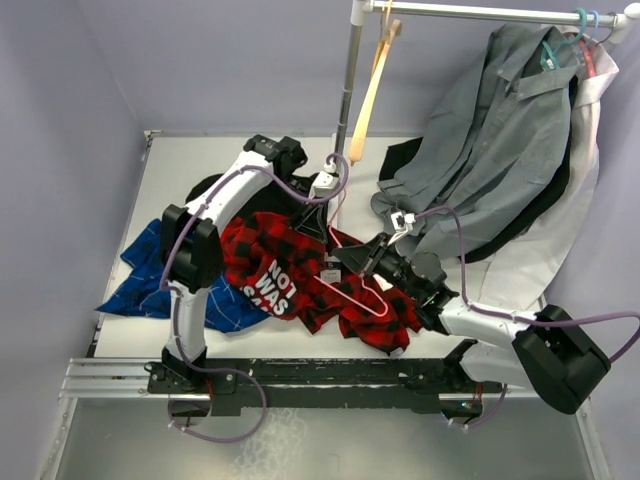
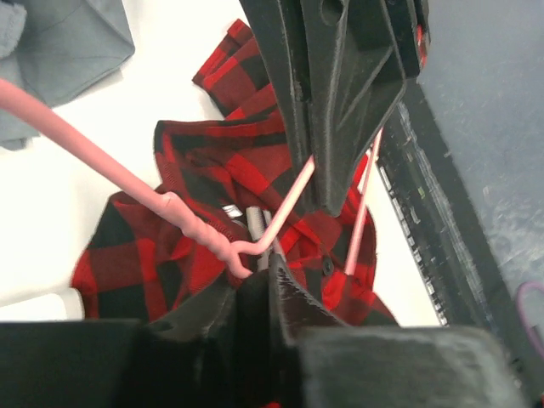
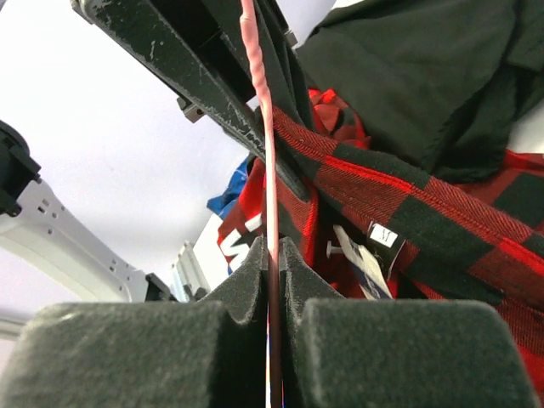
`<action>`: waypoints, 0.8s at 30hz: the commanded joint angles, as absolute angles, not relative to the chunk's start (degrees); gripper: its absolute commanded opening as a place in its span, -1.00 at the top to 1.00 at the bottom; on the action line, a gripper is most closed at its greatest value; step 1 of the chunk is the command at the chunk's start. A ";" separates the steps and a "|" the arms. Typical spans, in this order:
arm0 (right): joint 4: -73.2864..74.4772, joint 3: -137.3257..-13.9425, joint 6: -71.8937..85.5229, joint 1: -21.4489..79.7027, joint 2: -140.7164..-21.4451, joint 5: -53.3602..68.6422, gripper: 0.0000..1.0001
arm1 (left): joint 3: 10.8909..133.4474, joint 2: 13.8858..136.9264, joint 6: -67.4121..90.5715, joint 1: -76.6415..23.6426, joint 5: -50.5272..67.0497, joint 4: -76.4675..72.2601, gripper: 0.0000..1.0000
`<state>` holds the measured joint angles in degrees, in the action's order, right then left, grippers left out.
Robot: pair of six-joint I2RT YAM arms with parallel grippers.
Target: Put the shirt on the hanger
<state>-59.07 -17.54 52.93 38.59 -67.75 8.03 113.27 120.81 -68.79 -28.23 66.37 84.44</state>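
Note:
The red-and-black checked shirt [image 1: 290, 270] lies crumpled in the middle of the table, its white lettering facing up. The thin pale pink hanger [image 1: 352, 293] lies over it. My right gripper [image 1: 360, 258] is shut on the hanger's wire, which runs straight up between its pads in the right wrist view [image 3: 270, 187]. My left gripper [image 1: 318, 218] is at the shirt's far edge, and its jaws appear closed on the hanger's wire. The hanger's hook bend [image 2: 229, 251] sits just beyond my left fingertips [image 2: 285, 293]. A small white label [image 3: 384, 235] shows inside the shirt [image 3: 442, 212].
A blue checked shirt [image 1: 150, 275] lies at the left and a black garment [image 1: 215, 190] behind the left arm. A grey shirt [image 1: 500, 130] hangs from the rail [image 1: 480, 10] at the right on a teal hanger [image 1: 560, 45]. A tan wooden hanger [image 1: 372, 95] hangs by the pole [image 1: 348, 80].

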 commanded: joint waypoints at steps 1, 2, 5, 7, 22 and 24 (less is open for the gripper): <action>-65.04 -19.04 51.71 37.76 -66.58 3.87 1.00 | 110.12 113.20 -71.25 -30.67 71.98 88.64 0.96; -64.96 -19.15 51.79 37.78 -66.47 3.93 1.00 | 109.79 112.58 -71.21 -30.67 71.93 88.68 1.00; -64.69 -19.20 52.11 37.79 -65.68 4.49 1.00 | 108.63 110.13 -71.09 -30.67 71.13 88.60 1.00; -63.93 -19.28 52.28 37.77 -64.48 5.04 1.00 | 108.48 108.16 -71.20 -30.54 70.66 88.62 1.00; -22.42 -26.91 44.57 37.62 -34.84 10.77 -1.00 | 94.96 83.90 -56.14 -29.62 65.94 68.59 1.00; -16.29 -27.63 44.05 37.65 -30.26 9.54 -1.00 | 96.28 83.88 -55.30 -29.55 65.46 69.58 1.00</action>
